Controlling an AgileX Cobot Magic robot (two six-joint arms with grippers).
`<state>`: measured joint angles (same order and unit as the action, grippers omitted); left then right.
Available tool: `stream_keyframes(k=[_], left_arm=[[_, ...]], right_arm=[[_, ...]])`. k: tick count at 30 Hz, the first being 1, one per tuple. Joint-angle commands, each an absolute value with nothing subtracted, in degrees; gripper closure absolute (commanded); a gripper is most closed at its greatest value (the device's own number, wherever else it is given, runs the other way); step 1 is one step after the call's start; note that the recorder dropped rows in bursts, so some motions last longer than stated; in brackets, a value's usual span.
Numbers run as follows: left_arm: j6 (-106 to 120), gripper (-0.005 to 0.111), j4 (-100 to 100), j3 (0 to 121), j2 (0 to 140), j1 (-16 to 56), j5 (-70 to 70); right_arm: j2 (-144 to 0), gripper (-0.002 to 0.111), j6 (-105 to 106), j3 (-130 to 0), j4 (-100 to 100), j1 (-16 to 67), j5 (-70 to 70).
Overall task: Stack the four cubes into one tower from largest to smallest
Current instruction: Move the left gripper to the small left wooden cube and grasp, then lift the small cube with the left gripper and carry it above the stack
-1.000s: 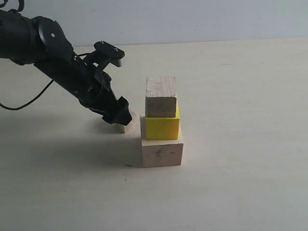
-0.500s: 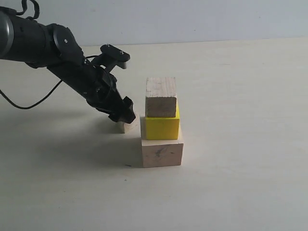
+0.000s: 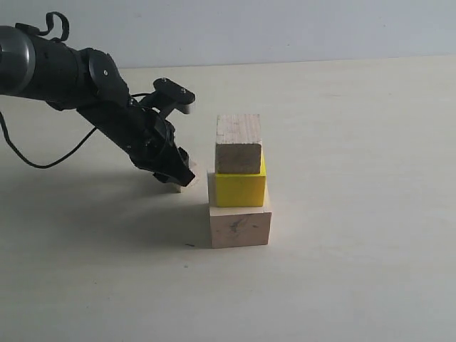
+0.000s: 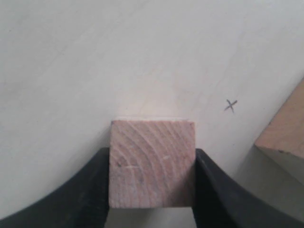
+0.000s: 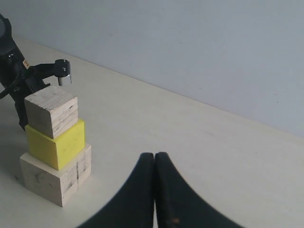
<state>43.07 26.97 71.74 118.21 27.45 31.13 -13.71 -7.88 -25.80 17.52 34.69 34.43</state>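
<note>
Exterior view: three cubes are stacked, and one is left to be put on top.
About in the middle of the worktop, the large wood cube is set lowest, the yellow cube on it, and the medium wood cube on that. The small wood cube is seen just beside the yellow cube, toward the left edge, pinched by two sides in the left pincer. The left arm is reached down at a slant. The right pincer is pressed together, empty, well apart from the cubes.
</note>
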Motion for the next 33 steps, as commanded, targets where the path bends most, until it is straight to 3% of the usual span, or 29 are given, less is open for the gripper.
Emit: stream_keyframes(k=[1, 12, 33], left_arm=[[43.2, 0.107, 26.6, 72.0, 117.7, 27.7, 30.6], [41.3, 0.106, 21.2, 72.0, 112.0, 27.7, 32.5], [37.0, 0.106, 21.1, 72.0, 89.9, 22.7, 50.0]], right_arm=[[-13.3, 0.108, -8.0, -25.5, 18.0, 34.6, 33.8], [-13.3, 0.108, -8.0, -25.5, 18.0, 34.6, 33.8], [-13.3, 0.108, -8.0, -25.5, 17.8, 34.6, 34.0]])
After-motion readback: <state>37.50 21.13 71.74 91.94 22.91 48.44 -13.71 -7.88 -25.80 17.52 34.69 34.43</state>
